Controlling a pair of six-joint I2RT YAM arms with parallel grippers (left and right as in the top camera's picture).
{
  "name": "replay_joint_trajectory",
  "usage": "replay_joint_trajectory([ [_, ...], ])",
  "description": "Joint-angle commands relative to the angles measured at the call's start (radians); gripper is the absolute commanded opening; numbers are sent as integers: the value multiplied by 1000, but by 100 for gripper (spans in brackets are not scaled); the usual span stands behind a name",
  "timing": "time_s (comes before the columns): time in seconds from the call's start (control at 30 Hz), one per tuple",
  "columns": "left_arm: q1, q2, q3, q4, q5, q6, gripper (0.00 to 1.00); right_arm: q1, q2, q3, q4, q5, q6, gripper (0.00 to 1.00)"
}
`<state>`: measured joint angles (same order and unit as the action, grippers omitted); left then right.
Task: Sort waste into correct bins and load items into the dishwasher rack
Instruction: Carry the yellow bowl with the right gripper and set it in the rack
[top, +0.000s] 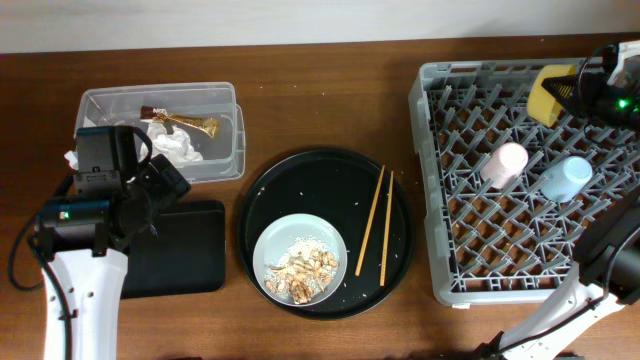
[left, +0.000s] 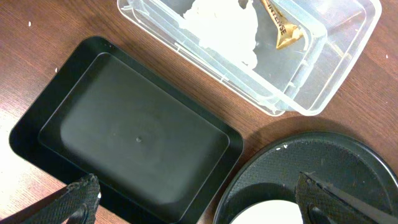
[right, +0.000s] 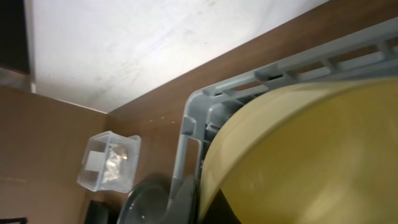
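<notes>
The clear tub (top: 232, 110) at the back left holds the white napkin (top: 178, 147) and the gold-and-brown wrapper (top: 195, 124); both also show in the left wrist view, napkin (left: 221, 25) and wrapper (left: 283, 31). The black rectangular tray (top: 190, 250) is empty. My left gripper (top: 168, 185) is open and empty above this tray's edge (left: 202, 208). The grey plate (top: 272, 240) carries rice and brown scraps (top: 303, 270). The chopsticks (top: 373, 222) lie beside it. The rack (top: 450, 260) holds the pink cup (top: 505, 163) and blue cup (top: 566, 178). My right gripper (top: 583, 88) grips the yellow-green bowl (top: 550, 92), on edge in the rack's far corner (right: 298, 155).
The plate and chopsticks rest on a large round black tray (top: 395, 270) in the middle, with a few loose rice grains on it. Its rim shows in the left wrist view (left: 323, 149). A white wall runs along the table's far edge.
</notes>
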<state>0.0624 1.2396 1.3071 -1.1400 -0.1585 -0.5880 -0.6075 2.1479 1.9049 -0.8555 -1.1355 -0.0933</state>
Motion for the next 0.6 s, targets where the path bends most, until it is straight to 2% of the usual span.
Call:
replay_joint_trajectory([
  [0.0, 4, -11, 0, 2, -14, -6, 99, -2, 32, -7, -3, -70, 8, 4],
  [0.1, 4, -11, 0, 2, -14, -6, 99, -2, 64, -7, -39, -64, 31, 4],
  [0.2, 4, -11, 0, 1, -14, -6, 99, -8, 69, -7, -84, 34, 31, 4],
  [0.57, 4, -11, 0, 2, -14, -6, 99, -108, 69, -6, -220, 78, 30, 5],
])
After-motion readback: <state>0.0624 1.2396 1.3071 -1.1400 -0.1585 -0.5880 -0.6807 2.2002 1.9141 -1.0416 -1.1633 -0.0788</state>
